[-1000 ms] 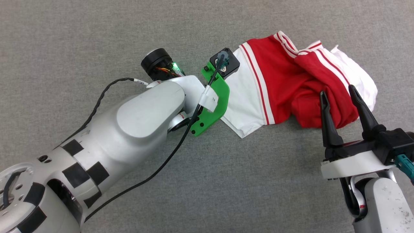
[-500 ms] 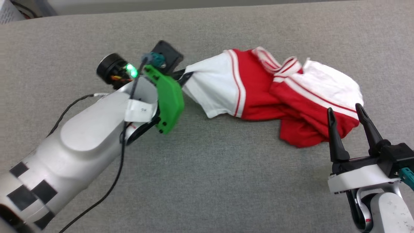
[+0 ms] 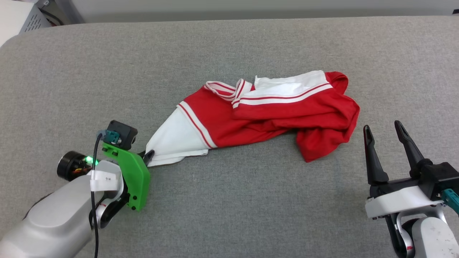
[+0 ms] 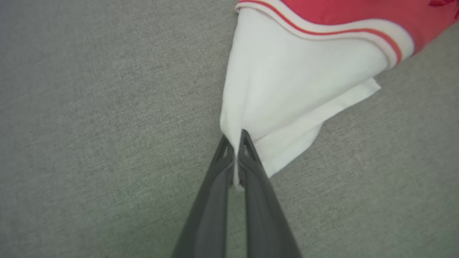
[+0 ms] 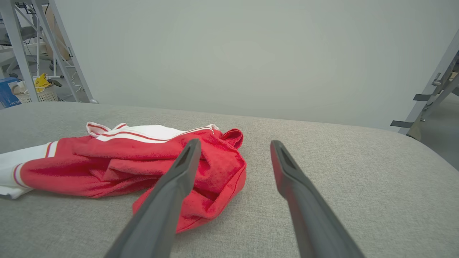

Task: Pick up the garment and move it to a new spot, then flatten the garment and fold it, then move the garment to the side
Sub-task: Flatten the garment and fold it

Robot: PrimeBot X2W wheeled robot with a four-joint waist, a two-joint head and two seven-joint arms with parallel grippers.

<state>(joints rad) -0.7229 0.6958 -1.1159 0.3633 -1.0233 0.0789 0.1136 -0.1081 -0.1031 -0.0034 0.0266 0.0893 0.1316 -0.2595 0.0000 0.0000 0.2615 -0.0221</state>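
The garment (image 3: pixel 265 114) is a red T-shirt with white sleeves, lying crumpled across the middle of the grey table (image 3: pixel 229 208). My left gripper (image 3: pixel 147 156) is shut on the tip of its white sleeve (image 4: pixel 287 93) at the lower left, the cloth pinched between both dark fingers (image 4: pixel 251 172). The sleeve is pulled into a taut cone toward that grip. My right gripper (image 3: pixel 383 127) stands open at the lower right, just right of the garment's red bunched end (image 5: pixel 215 179), touching nothing.
The padded grey table's far edge (image 3: pixel 229 19) runs along the top of the head view, with a white box (image 3: pixel 18 16) beyond its left corner. Metal frames (image 5: pixel 21 53) and a basket stand off the table's far side.
My left gripper, shut on the white sleeve, has dragged the garment leftward and nearer to me. The head camera has tilted up, bringing the table's far edge into view. The right gripper stays open.
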